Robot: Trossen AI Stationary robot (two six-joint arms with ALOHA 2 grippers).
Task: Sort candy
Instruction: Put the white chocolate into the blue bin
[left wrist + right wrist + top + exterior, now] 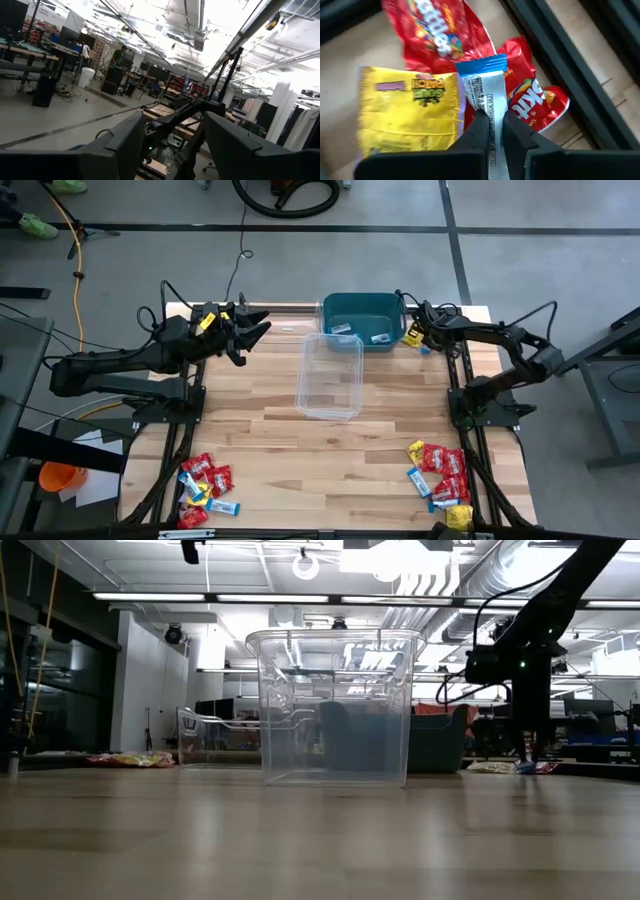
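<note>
Candy first: a light-blue-and-white packet (482,85) is clamped between the fingers of my right hand (490,120), right over a yellow packet (410,110) and red packets (440,30) on the counter (350,55). I judge this the pick; next comes a clean lift without dragging neighbours, then a carry to the teal bin (360,308). My left hand (245,330) waits far left, fingers apart.
</note>
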